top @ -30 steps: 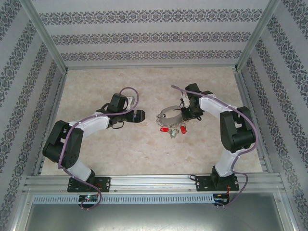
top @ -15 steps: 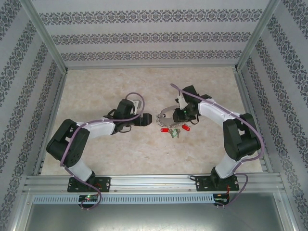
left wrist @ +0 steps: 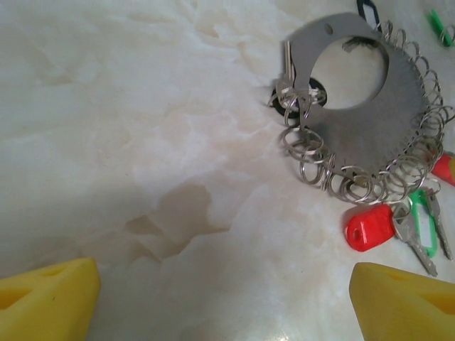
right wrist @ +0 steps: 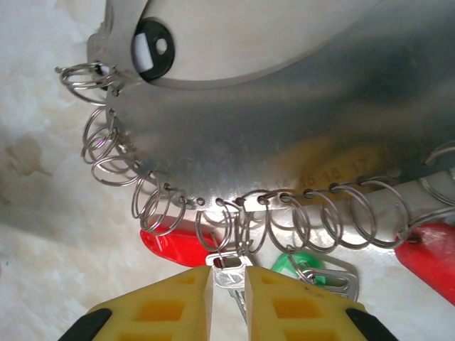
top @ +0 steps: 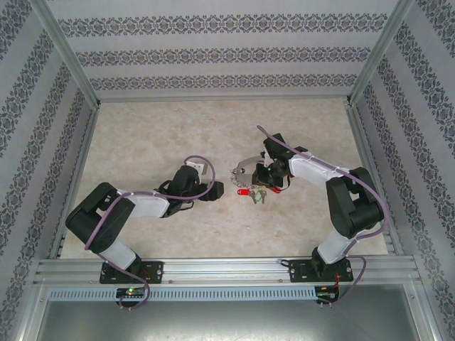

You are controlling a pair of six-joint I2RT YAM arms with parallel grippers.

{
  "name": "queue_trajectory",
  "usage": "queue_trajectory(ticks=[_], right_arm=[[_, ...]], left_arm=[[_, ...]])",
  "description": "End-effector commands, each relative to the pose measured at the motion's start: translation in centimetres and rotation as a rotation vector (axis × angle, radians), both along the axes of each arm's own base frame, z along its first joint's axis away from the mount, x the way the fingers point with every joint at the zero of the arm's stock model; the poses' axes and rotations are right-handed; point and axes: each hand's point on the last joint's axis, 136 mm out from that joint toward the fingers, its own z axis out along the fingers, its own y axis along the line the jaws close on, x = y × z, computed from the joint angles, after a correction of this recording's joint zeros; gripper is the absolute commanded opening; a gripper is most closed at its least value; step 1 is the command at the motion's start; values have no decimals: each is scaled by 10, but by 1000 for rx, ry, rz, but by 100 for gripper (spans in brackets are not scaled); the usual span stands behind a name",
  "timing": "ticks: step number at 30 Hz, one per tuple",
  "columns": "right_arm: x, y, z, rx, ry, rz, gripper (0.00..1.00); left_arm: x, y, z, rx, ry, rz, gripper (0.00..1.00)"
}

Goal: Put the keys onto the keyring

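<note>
The keyring [top: 245,166] is a flat grey metal plate with a large hole, edged with small silvery split rings; it lies mid-table [left wrist: 370,128] [right wrist: 284,135]. Red [left wrist: 368,227] and green [left wrist: 425,217] tagged keys hang at its near edge. My right gripper [right wrist: 229,275] is slightly open at the head of a silver key [right wrist: 232,268] that touches a split ring, with a red key [right wrist: 167,243] and a green key [right wrist: 302,261] beside it. My left gripper [left wrist: 224,277] stands open over bare table just left of the keyring, yellow fingers [left wrist: 50,295] wide apart.
A black tag [right wrist: 153,48] sits by the plate's hole. Loose black [left wrist: 367,8] and green [left wrist: 441,23] keys lie beyond the plate. Patterned walls and metal rails enclose the marble tabletop [top: 156,128]. Both arms meet near the centre [top: 234,186].
My left gripper has moved right and nearer, closing in on the keyring. My right gripper has shifted slightly left and down over the keyring's near edge.
</note>
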Motion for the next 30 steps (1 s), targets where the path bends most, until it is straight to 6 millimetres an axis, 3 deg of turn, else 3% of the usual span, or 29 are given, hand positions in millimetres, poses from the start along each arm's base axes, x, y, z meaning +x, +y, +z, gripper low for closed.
queue_trajectory(ticks=[1, 12, 17, 21, 27, 30], right_arm=[[6, -3, -1, -47, 1, -49, 20], [7, 4, -20, -64, 30, -25, 20], [4, 1, -22, -91, 22, 19, 7], [5, -9, -11, -151, -37, 75, 3], [14, -40, -3, -241, -93, 95, 3], [17, -45, 0, -234, -109, 123, 11]], left_arm=[[7, -5, 23, -41, -93, 10, 91], [10, -4, 28, -47, -119, 19, 92], [18, -11, 27, -28, -88, 11, 92], [24, -27, 20, 24, -57, -24, 91], [37, -76, 3, 52, -74, -112, 91], [43, -91, -7, 61, -79, -126, 91]])
